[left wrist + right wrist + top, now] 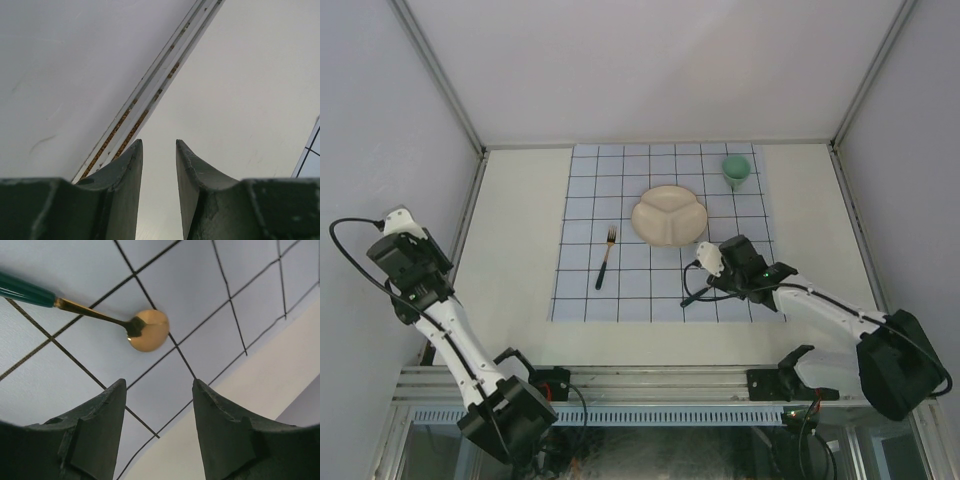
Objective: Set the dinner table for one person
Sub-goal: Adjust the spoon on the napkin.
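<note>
The cream dinner table point(515, 250) carries a pale-blue grid cloth point(640, 290). On the cloth are a cream divided plate point(669, 215), a green cup point(737, 170) behind it to the right, and a fork point(606, 258) with a dark handle left of the plate. A spoon point(147, 330) with a gold bowl and a green handle lies on the cloth just ahead of my right gripper point(159, 382), which is open and holds nothing. From above the right gripper point(705, 275) hovers in front of the plate. My left gripper point(159, 142) is open and empty over bare table.
The cloth's near edge and bare table point(270, 370) show just beyond the right fingers. A metal rail point(150, 95) and grey wall border the table on the left, close to the left gripper point(405, 232). Walls enclose the table's back and sides.
</note>
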You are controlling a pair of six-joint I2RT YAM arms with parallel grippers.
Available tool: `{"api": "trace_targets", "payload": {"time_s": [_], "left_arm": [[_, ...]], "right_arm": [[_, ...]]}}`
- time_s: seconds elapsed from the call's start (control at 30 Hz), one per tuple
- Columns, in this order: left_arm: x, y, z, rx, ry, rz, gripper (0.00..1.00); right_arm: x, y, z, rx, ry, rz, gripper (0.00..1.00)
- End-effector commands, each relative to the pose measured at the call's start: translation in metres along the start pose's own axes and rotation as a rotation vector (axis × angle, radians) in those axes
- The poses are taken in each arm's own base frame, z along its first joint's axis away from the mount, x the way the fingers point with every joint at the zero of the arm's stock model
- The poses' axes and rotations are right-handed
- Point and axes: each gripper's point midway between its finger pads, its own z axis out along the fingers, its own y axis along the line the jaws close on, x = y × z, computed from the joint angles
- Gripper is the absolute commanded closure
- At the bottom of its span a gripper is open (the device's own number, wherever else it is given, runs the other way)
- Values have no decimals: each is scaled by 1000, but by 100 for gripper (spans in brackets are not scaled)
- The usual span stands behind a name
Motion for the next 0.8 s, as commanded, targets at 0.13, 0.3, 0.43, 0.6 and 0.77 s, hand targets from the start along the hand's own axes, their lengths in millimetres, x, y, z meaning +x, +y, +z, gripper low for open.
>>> {"api": "trace_targets", "payload": {"time_s": [0.13,0.3,0.43,0.6,0.77], "left_arm": [[0,2,-3,-11,-34,7,63],[3,4,-8,-27,-42,26,63],[3,3,-10,-21,-47,25,63],[2,0,-9,-7,-44,0,63],[5,1,-5,-11,-33,0,63]], "right_arm": [[-28,-3,11,25,-17,-41,46],[-27,1,15,15,-9,-46,46],[-27,1,22,15,6,-74,46],[-30,-2,33,8,33,-97,47],[-34,-3,38,7,26,-103,47]]}}
